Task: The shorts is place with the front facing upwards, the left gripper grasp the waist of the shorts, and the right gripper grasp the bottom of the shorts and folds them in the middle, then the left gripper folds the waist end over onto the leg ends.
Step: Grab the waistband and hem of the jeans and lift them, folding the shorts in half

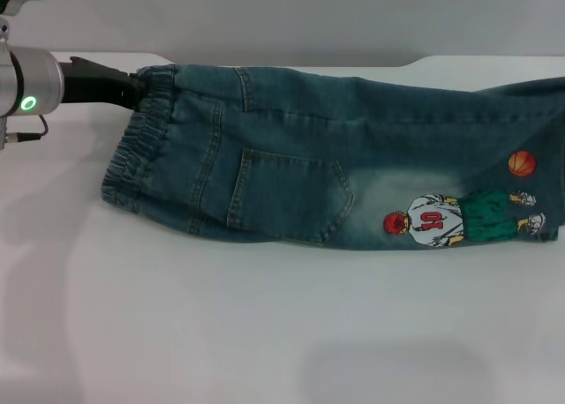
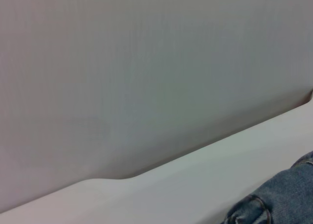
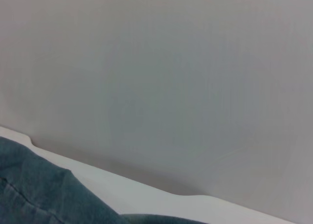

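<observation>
Head view. Item one: the shorts [image 1: 335, 157], already doubled lengthwise into a single long band, lying flat on the white table [image 1: 265, 333]. I read the long axis as running across the table from the gathered waist [image 1: 137, 148] at my left to the printed leg ends [image 1: 538, 219] at my right, which run off the picture's edge. Patch pocket [image 1: 287, 197] sits between waist and cartoon print [image 1: 459, 217].

Item two: the left gripper [image 1: 132, 82], at the far corner of the waist, its black claw reaching in along the same axis as the shorts. The tips disappear at the ruffled band, touching it; whether they are clenched on cloth or merely against it I cannot tell. The arm's green light [image 1: 29, 103] shows just behind the claw, on the side away from the waist.

Item three: the right gripper, not seen here; I judge it to be off beyond the leg ends.

Judgement: the remaining fold carries the waist over toward the leg ends, so the travel runs straight along the long axis, away from the left arm. The left gripper is the nearer, being at the waist itself.

Left wrist view. A ruffled denim corner of the shorts [image 2: 274, 199] close by on the table [image 2: 195, 175]; plain wall [image 2: 146, 62] beyond. No fingers shown.

Right wrist view. Denim of the shorts [image 3: 39, 190] close under the camera, table edge [image 3: 146, 190] just beyond it. No fingers shown; state unknown.
</observation>
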Available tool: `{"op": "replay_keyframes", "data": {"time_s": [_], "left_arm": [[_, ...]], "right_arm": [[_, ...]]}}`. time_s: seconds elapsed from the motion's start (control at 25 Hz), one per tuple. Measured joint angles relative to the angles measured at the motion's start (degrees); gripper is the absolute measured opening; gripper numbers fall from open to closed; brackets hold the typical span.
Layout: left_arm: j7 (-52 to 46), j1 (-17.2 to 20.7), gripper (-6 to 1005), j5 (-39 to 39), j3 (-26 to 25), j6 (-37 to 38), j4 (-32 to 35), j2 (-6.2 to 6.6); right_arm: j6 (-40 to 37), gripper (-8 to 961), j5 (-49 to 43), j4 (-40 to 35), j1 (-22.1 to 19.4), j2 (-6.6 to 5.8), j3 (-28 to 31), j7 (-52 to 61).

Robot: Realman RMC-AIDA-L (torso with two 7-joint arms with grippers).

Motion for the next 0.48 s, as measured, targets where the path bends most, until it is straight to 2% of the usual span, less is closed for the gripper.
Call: {"op": "replay_keyframes", "data": {"time_s": [0.48], "left_arm": [[-0.03, 0.16, 33, -0.01, 0.77, 0.24, 0.02, -0.04]], "right_arm": [[2.39, 12, -0.21, 1.80, -0.34, -0.13, -0.09, 0.00]]}}
